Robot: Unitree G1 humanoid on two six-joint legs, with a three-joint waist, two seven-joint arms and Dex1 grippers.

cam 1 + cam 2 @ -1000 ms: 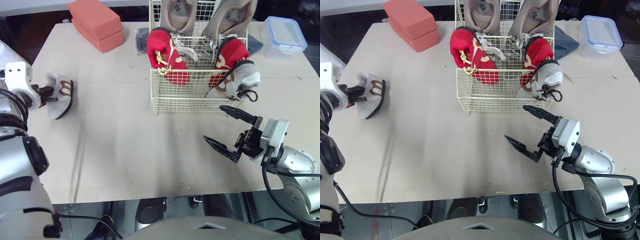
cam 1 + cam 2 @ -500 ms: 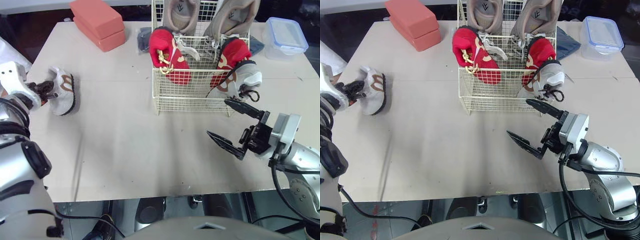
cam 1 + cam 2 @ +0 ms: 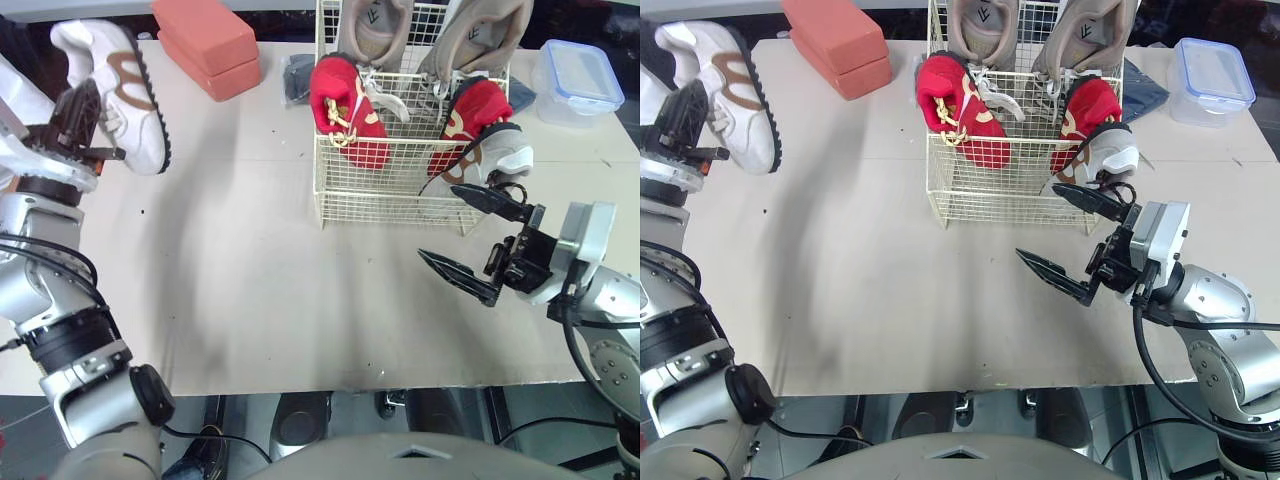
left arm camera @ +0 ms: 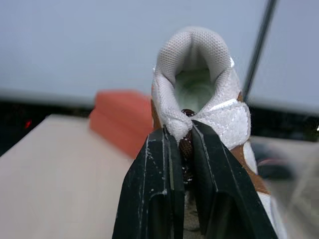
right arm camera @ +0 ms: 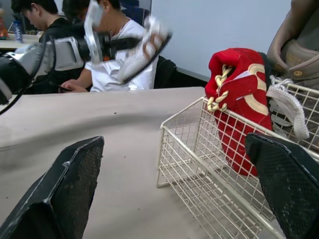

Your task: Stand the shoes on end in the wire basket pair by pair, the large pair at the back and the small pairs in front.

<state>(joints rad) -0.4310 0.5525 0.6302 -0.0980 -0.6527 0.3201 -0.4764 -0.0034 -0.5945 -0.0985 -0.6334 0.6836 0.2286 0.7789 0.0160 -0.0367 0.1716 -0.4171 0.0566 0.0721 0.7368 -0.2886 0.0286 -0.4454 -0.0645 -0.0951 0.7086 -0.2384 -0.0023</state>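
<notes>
L hand (image 4: 179, 137) clamped on white shoe (image 3: 125, 75) laces, aloft upper left, well apart from wire basket (image 3: 390, 195). R hand (image 3: 436, 220) fingers apart, lower right. Risk: thin pinch slips, shoe swings or drops en route.

I see a beige table (image 3: 260, 270) with a plain matte top. Two salmon-red blocks (image 3: 208, 45) sit stacked at its far left corner, the top one skewed a bit on the lower. They show as a blur in the left wrist view too. A clear plastic container with a blue-rimmed lid (image 3: 578, 82) lies flat at the far right corner, lid on. Dark blue cloth (image 3: 296, 78) lies crumpled near the far edge. Another dark blue bit (image 3: 1145, 95) lies near the container; I can't tell if it's one piece. In the right wrist view, two people sit beyond the table, side by side: one in black (image 5: 37, 20), one in a white shirt (image 5: 117, 67).
</notes>
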